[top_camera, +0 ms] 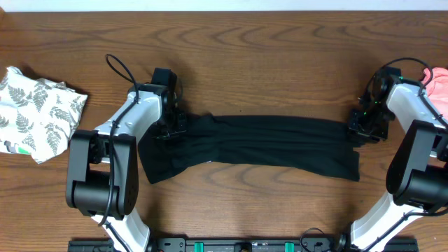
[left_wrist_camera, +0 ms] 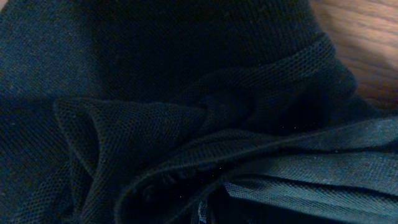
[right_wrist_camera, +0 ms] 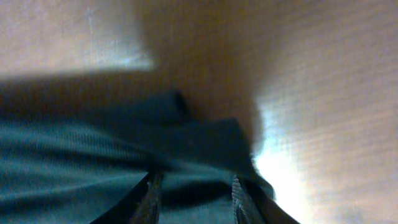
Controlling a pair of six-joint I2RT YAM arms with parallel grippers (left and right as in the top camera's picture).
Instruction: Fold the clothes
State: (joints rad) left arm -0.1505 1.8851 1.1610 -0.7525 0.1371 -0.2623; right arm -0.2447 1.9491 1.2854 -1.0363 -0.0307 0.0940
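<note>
A long black garment [top_camera: 266, 143] lies stretched in a band across the middle of the wooden table [top_camera: 280, 56]. My left gripper [top_camera: 171, 128] sits at its left end, shut on a bunch of the black mesh fabric [left_wrist_camera: 186, 124]. That fabric fills the left wrist view and hides the fingers. My right gripper [top_camera: 365, 126] is at the garment's right end. In the right wrist view its jaws [right_wrist_camera: 196, 182] stand apart, open, over the dark cloth [right_wrist_camera: 93, 155], whose edge lies between the fingers [right_wrist_camera: 154, 190].
A crumpled white fern-print piece [top_camera: 38, 112] lies at the table's left edge. A pink piece [top_camera: 439, 87] shows at the right edge, behind the right arm. Bare wood runs along the back and in front of the black garment.
</note>
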